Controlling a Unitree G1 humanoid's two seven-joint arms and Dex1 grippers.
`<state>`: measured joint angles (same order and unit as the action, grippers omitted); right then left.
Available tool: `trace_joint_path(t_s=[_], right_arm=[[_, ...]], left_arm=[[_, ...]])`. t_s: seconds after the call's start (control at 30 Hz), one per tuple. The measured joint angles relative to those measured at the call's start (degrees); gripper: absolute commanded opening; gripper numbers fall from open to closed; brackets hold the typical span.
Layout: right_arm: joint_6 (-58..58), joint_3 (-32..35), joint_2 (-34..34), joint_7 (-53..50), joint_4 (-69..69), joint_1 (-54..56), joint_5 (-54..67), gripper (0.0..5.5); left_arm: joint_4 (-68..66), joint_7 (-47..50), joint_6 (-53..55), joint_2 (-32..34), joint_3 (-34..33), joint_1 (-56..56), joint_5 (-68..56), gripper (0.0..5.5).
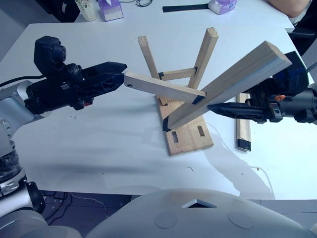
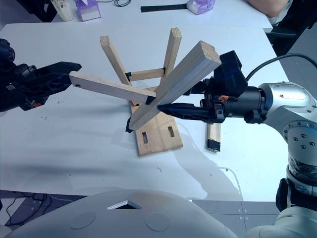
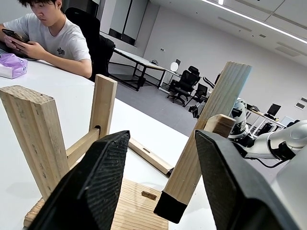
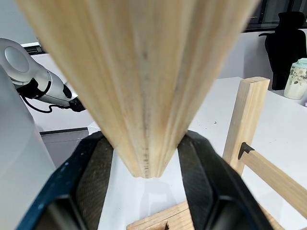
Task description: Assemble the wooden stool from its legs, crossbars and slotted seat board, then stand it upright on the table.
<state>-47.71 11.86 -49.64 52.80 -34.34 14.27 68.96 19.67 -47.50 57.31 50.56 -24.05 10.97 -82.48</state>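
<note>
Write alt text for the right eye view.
The right claw grips a thick wooden leg tilted over the slotted seat board; the open left claw sits at the end of a crossbar meeting it. Two other legs stand in the board.

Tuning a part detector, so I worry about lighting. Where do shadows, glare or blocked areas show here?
Left eye view: uneven light on the table; a soft shadow lies beside the seat board. Left wrist view: bright ceiling strips, the fingers of the left claw dark in front. Right wrist view: the held leg blocks much of the scene.
</note>
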Motion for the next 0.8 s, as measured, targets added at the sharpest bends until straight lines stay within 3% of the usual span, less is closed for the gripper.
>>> trace_joint_path(t_s=[0.57,0.8], right_arm=[[0.2,0.0,0.3,-0.2,-0.7,0.0,0.7,2.03],[0.6,0.0,-1.0,1.4,-0.1,-0.6,-2.0,2.03]], left_arm=[[3.5,-3.9,-2.3,0.3,4.3,-2.0,9.8,2.51],[-3.8,-1.3,-3.3,-1.6,4.5,1.2,12.7,2.51]])
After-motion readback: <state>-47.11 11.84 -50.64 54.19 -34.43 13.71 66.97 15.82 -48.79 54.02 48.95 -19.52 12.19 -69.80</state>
